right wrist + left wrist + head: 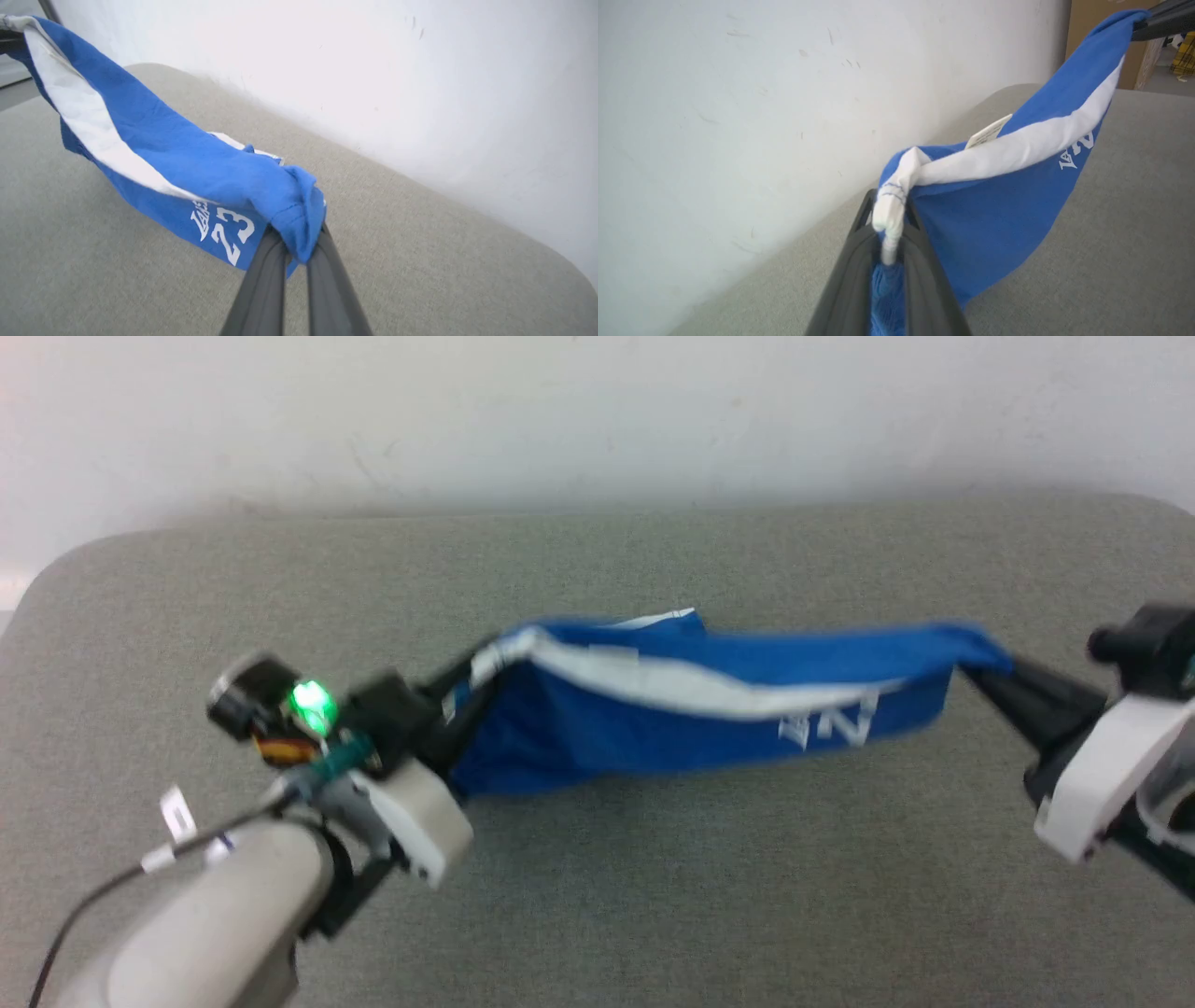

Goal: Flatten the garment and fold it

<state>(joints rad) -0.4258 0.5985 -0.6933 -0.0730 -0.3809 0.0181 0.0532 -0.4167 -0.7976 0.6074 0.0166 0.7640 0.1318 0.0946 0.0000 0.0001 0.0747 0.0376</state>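
Observation:
The garment (691, 709), blue shorts with a white stripe and white lettering, hangs stretched in the air between both grippers above the grey table (653, 887). My left gripper (467, 681) is shut on the garment's left end, where white and blue cloth bunches between its fingers (850, 280). My right gripper (980, 677) is shut on the right end. In the right wrist view the blue cloth (196, 168) folds over the fingertips of that gripper (296, 238), with the number 23 just below. A small white tag (987, 133) sticks up from the top edge.
A white wall (597, 411) runs along the table's far edge. The table's rounded corners (65, 579) show at the far left and right. A brown cardboard box (1087, 28) stands beyond the table's far end in the left wrist view.

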